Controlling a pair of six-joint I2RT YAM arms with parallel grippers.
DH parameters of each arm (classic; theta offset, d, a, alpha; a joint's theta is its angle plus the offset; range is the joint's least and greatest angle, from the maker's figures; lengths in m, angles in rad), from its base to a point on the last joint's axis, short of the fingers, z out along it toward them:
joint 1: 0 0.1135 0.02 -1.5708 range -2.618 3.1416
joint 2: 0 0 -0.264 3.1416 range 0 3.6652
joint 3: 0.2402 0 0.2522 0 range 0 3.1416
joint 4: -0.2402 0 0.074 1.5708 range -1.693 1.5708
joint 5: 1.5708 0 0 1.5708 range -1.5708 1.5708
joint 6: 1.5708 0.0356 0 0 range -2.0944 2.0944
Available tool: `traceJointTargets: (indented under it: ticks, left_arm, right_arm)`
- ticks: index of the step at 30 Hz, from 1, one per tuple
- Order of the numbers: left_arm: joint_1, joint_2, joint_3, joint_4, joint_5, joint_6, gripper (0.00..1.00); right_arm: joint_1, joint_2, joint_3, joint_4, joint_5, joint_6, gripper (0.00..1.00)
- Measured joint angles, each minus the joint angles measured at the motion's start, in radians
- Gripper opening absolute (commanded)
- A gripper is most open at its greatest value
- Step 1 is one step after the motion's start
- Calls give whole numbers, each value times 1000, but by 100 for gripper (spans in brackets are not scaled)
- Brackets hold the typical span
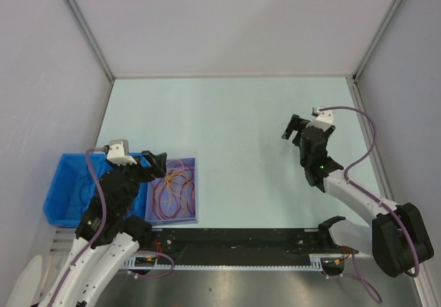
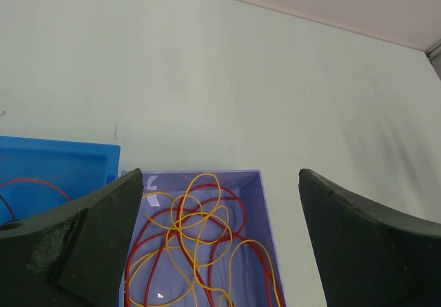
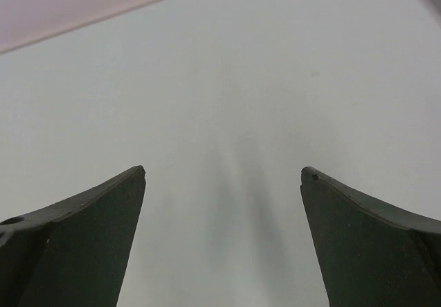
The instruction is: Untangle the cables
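A tangle of thin red and yellow cables point(image 1: 173, 191) lies in a shallow purple tray point(image 1: 191, 204) at the near left. The left wrist view shows the loops point(image 2: 196, 235) crossing over each other inside the tray point(image 2: 265, 210). My left gripper point(image 1: 156, 164) is open and empty, high above the tray's far left corner; in its own view the tips point(image 2: 220, 173) straddle the tray. My right gripper point(image 1: 295, 129) is open and empty over bare table at the right, far from the cables; its view point(image 3: 222, 169) shows table and part of the wall beyond.
A blue bin point(image 1: 66, 188) stands left of the purple tray, with a red cable point(image 2: 34, 182) and a dark one inside. Grey walls enclose the pale green table point(image 1: 234, 128). A black rail point(image 1: 234, 241) runs along the near edge.
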Motion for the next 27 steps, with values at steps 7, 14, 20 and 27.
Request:
traceJointTargets:
  ticks: [7,14,20,27]
  left_arm:
    - [0,-5,0,10,7,1,100]
    - [0,-6,0,10,8,1,100]
    - [0,-3,0,9,23,2,100]
    - [2,19,2,4,44,2,100]
  right_arm:
    - [-114,129,-98,187,161,-175,100]
    - [-184,248,-323,547,90,-342,100]
    - [-393,325,-379,787,-90,-287,100]
    - [-379,338,-330,791,-150,-270,100]
